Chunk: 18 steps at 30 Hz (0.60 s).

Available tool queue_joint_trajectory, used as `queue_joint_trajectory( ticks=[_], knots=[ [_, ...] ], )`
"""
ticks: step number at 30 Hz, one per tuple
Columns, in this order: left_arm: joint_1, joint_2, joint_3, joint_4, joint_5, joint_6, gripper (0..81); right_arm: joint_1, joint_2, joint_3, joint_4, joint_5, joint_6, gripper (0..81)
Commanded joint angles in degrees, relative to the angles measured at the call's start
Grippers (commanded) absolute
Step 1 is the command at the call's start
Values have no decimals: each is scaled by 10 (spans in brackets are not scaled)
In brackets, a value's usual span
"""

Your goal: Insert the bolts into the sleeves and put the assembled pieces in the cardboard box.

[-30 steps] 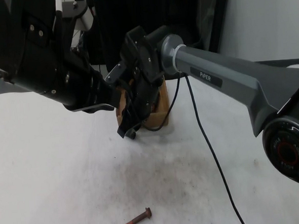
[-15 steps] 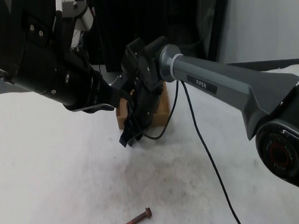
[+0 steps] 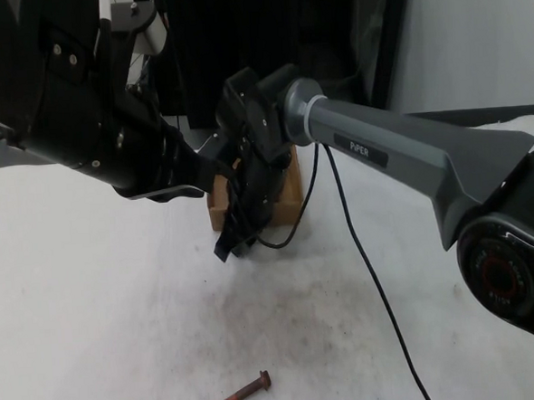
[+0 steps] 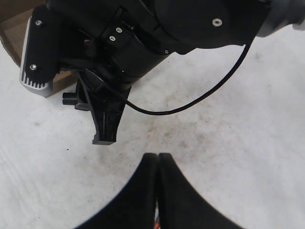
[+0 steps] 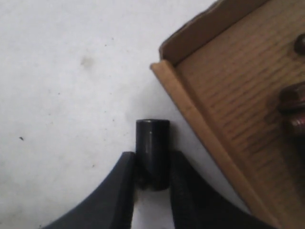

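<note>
So the right gripper [image 5: 152,162] has its two fingers clamped on a short black sleeve [image 5: 152,143], one finger on each side, and the top of the sleeve pokes out past the tips. It hangs over the white bench [image 3: 92,301], just outside one wall of the cardboard box [image 5: 238,81], near a corner. The sleeve isn't in the box, it's beside it. I can't tell if it touches the cardboard.

Inside the box there are a couple of dark rusty-looking pieces [image 5: 293,107] against the far side. They're too cut off to say much more.

From behind the arms, the right arm stretches in from the right across the bench, with its wrist tipped down in front of the box. A black cable [image 3: 370,257] trails off it across the surface. The left arm is the big dark bulk up on the left.

The left gripper [image 4: 157,160] hovers above the bench close to the right one and points toward it. Its fingers are pressed together tip to tip. There's a sliver of rusty colour low down between them, but I can't make out what it is.

One loose bolt [image 3: 244,394], reddish brown, lies flat on the bench near the front edge, well apart from the box and both grippers.
</note>
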Motion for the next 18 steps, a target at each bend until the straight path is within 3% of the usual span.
queue_joint_trajectory(
  ticks=[1,9,15,18],
  knots=[
    [1,-2,-6,3,4,-1,0,0,-17,-3,49,25,-5,8],
    [1,-2,-6,10,6,-1,0,-1,-89,-3,84,78,0,8],
    [1,-3,-6,21,8,10,0,-1,-103,0,204,78,8,8],
    [1,-3,-6,21,8,23,0,-1,-107,17,203,78,35,8]
  ],
)
